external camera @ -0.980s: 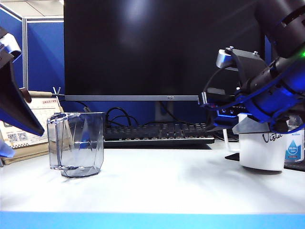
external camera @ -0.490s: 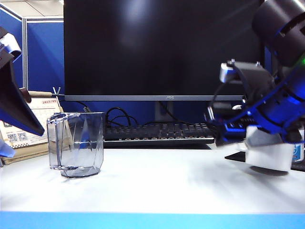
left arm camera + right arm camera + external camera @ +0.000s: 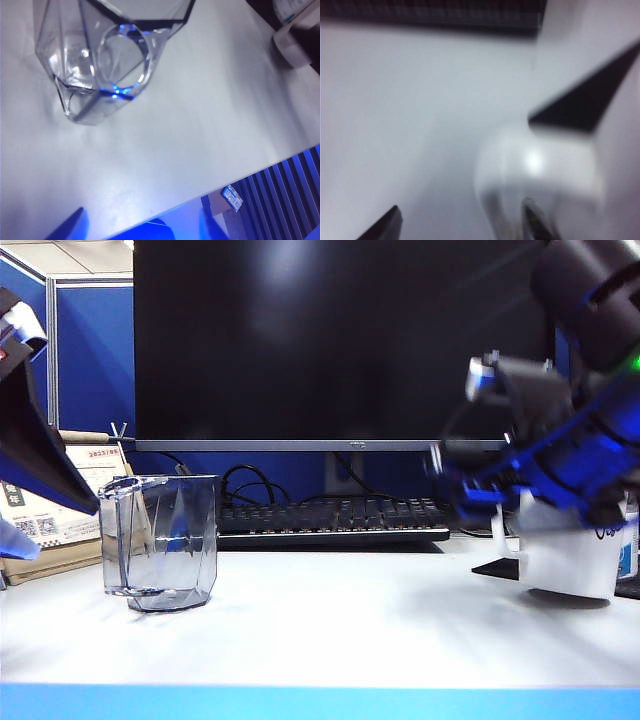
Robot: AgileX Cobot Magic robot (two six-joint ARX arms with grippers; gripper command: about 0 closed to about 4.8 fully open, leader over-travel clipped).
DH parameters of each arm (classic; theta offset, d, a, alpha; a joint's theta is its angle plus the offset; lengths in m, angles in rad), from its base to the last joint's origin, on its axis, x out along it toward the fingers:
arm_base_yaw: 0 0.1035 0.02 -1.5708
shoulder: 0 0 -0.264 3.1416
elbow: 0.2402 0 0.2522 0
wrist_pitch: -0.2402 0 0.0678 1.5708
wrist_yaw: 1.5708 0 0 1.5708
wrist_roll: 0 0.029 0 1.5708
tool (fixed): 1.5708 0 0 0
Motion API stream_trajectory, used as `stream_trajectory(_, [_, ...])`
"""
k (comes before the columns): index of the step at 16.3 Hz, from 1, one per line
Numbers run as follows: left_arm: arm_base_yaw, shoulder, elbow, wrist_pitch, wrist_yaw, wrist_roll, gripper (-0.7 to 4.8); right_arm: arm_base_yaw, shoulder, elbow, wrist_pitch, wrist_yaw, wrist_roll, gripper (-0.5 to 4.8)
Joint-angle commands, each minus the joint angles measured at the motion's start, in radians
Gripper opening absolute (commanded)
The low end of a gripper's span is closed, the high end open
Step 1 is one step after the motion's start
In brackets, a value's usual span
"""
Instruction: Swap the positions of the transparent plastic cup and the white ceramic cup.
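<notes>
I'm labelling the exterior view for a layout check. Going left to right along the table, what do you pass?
Left arm at the edge → desk calendar → transparent plastic cup → keyboard → right gripper over the tilted white ceramic cup.
</notes>
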Motion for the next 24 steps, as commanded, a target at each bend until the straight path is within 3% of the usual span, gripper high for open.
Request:
stream_trajectory(1, [0.0,-0.002,0.002,0.02,-0.002,0.001,2.92,-0.002,-0.002,0.006,0.051,0.016,0.005,3.1])
stream_trajectory(6, [0.0,-0.002,0.002,0.019,0.019,0.001,2.92,-0.002,-0.001,0.006,0.063,0.143,0.007,3.1])
stream_trajectory(19, [0.0,-0.002,0.002,0.02,0.025,0.012,2.92,-0.002,0.085,0.007,0.103,0.129,0.053,3.06])
stream_trajectory(24, [0.0,-0.002,0.002,0.027,0.023,0.027,2.9,-0.002,0.164,0.008,0.192,0.146,0.057,2.91])
